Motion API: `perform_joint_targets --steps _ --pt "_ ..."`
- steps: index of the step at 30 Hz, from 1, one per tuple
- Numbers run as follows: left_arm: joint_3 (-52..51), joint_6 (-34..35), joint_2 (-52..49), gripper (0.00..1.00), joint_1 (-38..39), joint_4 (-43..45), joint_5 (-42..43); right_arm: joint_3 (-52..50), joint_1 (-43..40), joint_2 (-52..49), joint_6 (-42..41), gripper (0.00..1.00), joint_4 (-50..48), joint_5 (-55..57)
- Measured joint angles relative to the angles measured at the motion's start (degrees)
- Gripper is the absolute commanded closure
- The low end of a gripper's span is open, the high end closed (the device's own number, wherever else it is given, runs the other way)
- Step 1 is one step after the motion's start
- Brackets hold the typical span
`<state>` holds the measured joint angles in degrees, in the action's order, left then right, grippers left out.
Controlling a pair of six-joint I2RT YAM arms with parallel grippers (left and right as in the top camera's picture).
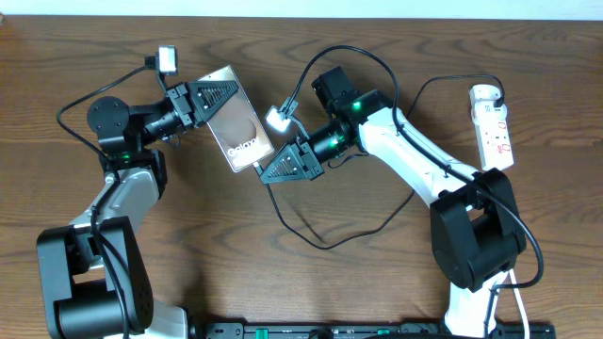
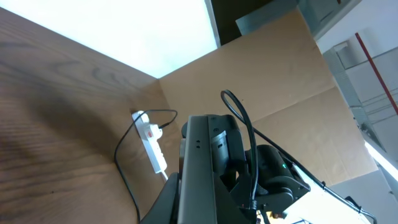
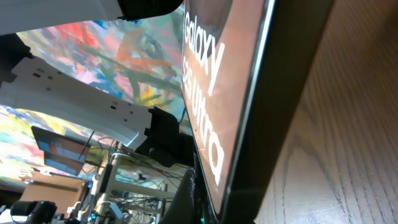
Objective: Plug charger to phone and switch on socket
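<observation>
The phone (image 1: 237, 121) is a dark glossy slab held tilted above the table. My left gripper (image 1: 213, 100) is shut on its upper end; its dark edge fills the middle of the right wrist view. My right gripper (image 1: 273, 168) is at the phone's lower end, shut on the charger's plug tip, which just shows in the overhead view. The charger cable (image 1: 316, 240) loops over the table from there. The right wrist view shows the "Galaxy Ultra" lettering (image 3: 211, 81) very close. The socket (image 1: 492, 127) lies at the far right, apart from both grippers, and also shows in the left wrist view (image 2: 151, 140).
The black cable (image 2: 124, 168) runs from a plug in the socket across the wood table (image 1: 377, 292). A white cord (image 1: 516, 292) hangs near the right arm's base. A cardboard wall (image 2: 280, 74) stands behind the table.
</observation>
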<state>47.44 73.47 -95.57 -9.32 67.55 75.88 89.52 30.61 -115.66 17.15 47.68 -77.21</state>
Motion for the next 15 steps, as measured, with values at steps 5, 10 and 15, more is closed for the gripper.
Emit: perform_joint_targets --steps 5,10,15 --pt "0.00 0.02 0.00 0.93 0.00 0.00 -0.24 0.00 0.00 -0.02 -0.02 0.99 -0.74 -0.31" --pt "0.00 0.09 0.00 0.93 -0.28 0.00 -0.87 -0.02 0.00 -0.02 0.00 0.99 -2.45 -0.72" --pt "0.00 0.22 0.00 0.93 -0.33 0.00 -0.87 -0.04 0.00 -0.11 0.20 0.99 -2.75 -1.18"
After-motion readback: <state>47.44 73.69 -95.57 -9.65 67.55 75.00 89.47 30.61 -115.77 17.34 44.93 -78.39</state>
